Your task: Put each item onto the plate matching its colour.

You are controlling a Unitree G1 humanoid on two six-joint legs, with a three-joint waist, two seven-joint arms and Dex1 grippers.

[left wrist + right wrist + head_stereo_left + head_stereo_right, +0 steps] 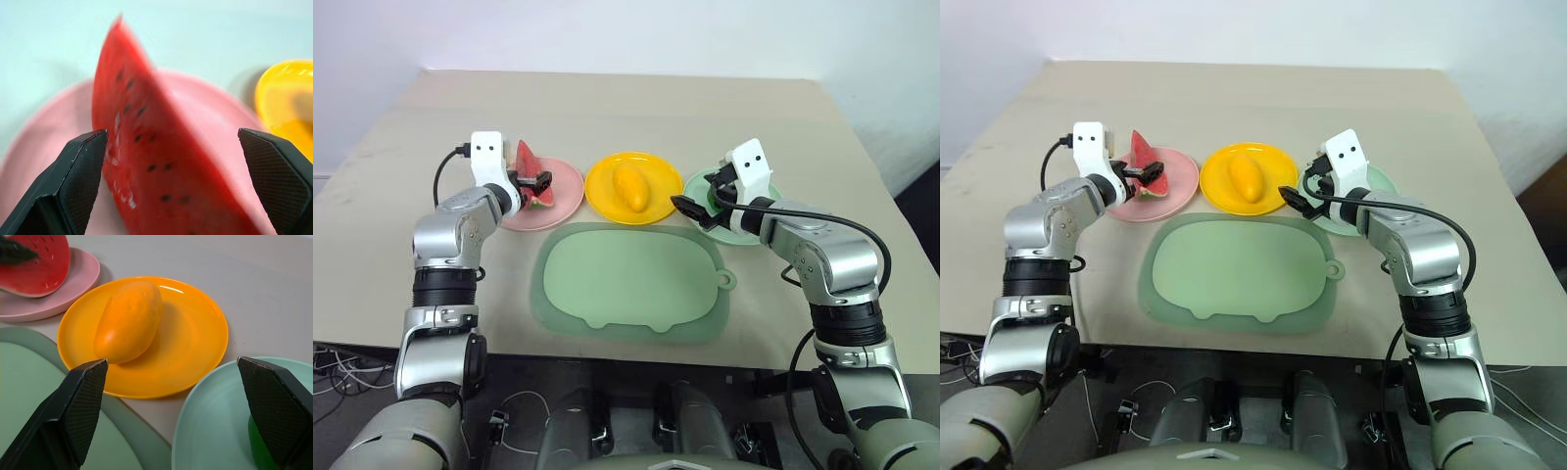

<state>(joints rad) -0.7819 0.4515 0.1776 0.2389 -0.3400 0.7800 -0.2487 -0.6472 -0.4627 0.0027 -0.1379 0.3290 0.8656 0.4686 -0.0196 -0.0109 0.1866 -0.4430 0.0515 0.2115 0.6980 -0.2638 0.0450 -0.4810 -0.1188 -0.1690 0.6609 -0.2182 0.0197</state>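
Note:
The red watermelon wedge (pixel 529 163) stands on the pale pink plate (pixel 566 194). My left gripper (pixel 536 184) is open around the wedge (pixel 146 161), which sits close to one finger and well clear of the other. The yellow mango (pixel 628 186) lies on the bright yellow plate (pixel 599 192). My right gripper (pixel 701 194) is open and holds nothing, over the near left rim of the mint green plate (pixel 732 233). A bit of the dark-green fruit (pixel 258 446) shows on that plate (pixel 215 421), mostly hidden behind one finger.
A large rounded green mat (pixel 631 279) with a tab lies in front of the three plates, near the table's front edge. The beige table (pixel 636 108) stretches bare behind the plates.

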